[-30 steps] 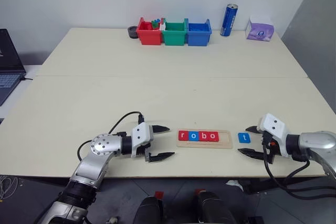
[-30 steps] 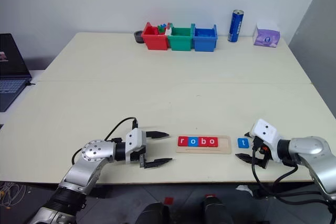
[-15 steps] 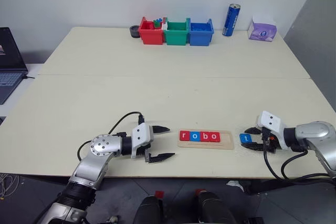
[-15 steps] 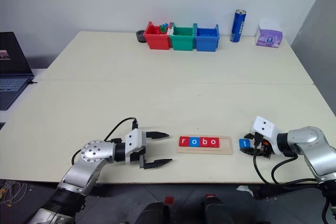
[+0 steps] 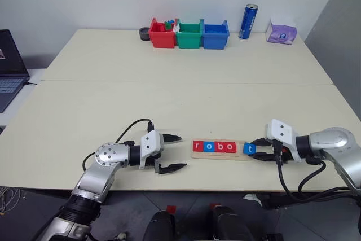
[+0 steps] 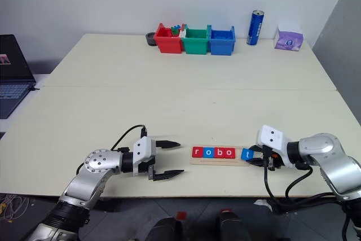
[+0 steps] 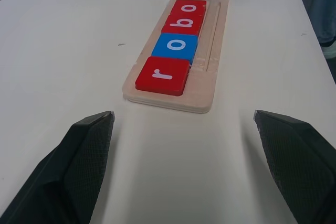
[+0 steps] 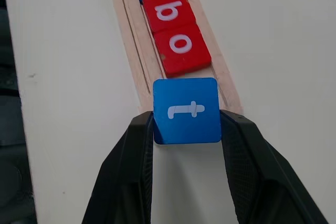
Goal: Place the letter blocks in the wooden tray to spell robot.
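Right fingers [image 8: 233, 145] grip t block [image 8: 186, 110] — left fingers [image 7: 89, 145] wide.

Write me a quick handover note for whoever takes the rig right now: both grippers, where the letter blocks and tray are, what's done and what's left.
Left gripper: open, holding nothing, hovering just left of the wooden tray.
Right gripper: fingers shut on the blue t block, held at the tray's right end, over the free slot.
Tray: near the table's front edge, between the two grippers. Seated from the left: red r, blue o, red b, red o.
Done: "robo" is in the groove.
Left: lower the t into the last slot beside the red o, release, pull the right arm back.
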`<state>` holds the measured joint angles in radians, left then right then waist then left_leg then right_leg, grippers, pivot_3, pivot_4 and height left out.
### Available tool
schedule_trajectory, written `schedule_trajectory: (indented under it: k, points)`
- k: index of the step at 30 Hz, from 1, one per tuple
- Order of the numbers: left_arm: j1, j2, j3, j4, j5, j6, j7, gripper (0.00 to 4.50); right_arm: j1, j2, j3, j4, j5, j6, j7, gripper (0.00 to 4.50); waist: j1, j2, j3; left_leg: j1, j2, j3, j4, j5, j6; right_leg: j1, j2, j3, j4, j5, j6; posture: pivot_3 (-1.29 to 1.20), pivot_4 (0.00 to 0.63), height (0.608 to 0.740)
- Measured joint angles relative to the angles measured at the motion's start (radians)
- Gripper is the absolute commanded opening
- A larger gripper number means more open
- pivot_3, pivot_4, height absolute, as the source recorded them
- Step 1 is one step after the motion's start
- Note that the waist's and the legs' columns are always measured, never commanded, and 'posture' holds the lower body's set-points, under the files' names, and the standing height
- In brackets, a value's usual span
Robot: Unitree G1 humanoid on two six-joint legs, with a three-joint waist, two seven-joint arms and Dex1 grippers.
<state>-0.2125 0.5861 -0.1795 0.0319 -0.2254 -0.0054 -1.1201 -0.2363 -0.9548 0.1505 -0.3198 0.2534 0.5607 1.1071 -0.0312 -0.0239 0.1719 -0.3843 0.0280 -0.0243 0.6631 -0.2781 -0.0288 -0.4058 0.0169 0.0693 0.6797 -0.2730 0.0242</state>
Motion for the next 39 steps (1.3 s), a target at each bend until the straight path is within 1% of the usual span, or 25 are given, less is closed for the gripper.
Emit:
schedule_trajectory:
  k: [4, 11, 15, 31, 34, 39]
  points:
    - [-0.013, 0.000, 0.001, -0.022, 0.000, 0.010, 0.001, 4.50, -0.057, 0.007, 0.062, 0.033, -0.042, -0.006, 0.004, 1.45, 0.000, 0.000, 0.000, 0.000, 0.000, 0.000, 0.000, 0.000, 0.000, 0.000, 0.000, 0.000, 0.000, 0.000, 0.000, 0.00, 0.150, 0.740]
    - [-0.010, 0.000, 0.002, -0.038, 0.000, 0.022, 0.012, 4.50, -0.147, 0.007, 0.123, 0.132, -0.088, -0.035, 0.069, 1.45, -0.001, 0.000, 0.000, 0.000, 0.000, 0.000, 0.000, 0.000, 0.000, 0.000, 0.000, 0.000, 0.000, 0.000, 0.000, 0.00, 0.150, 0.740]
    - [0.001, 0.000, 0.002, -0.039, 0.000, 0.021, 0.018, 4.50, -0.170, 0.018, 0.145, 0.161, -0.110, -0.047, 0.091, 1.45, 0.000, 0.000, 0.000, 0.000, 0.000, 0.000, 0.000, 0.000, 0.000, 0.000, 0.000, 0.000, 0.000, 0.000, 0.000, 0.00, 0.150, 0.740]
    - [0.036, -0.005, 0.003, 0.010, 0.011, -0.056, 0.021, 4.50, -0.226, 0.056, 0.180, 0.196, -0.139, -0.030, 0.124, 1.45, 0.000, 0.000, 0.000, 0.000, 0.000, 0.000, 0.000, 0.000, 0.000, 0.000, 0.000, 0.000, 0.000, 0.001, -0.001, 0.00, 0.150, 0.740]
    - [0.037, -0.008, 0.003, 0.018, 0.014, -0.068, 0.021, 4.50, -0.239, 0.060, 0.187, 0.209, -0.153, -0.030, 0.132, 1.45, 0.000, 0.000, 0.000, 0.000, 0.000, 0.000, 0.000, 0.000, 0.000, 0.000, 0.000, 0.000, 0.000, 0.003, -0.004, 0.00, 0.150, 0.740]
    - [0.037, -0.012, 0.003, 0.019, 0.014, -0.071, 0.023, 4.50, -0.250, 0.063, 0.187, 0.217, -0.155, -0.031, 0.137, 1.45, 0.000, 0.000, 0.000, 0.000, 0.000, 0.000, 0.000, 0.000, 0.000, 0.000, 0.000, -0.001, 0.000, 0.003, -0.005, 0.00, 0.150, 0.740]
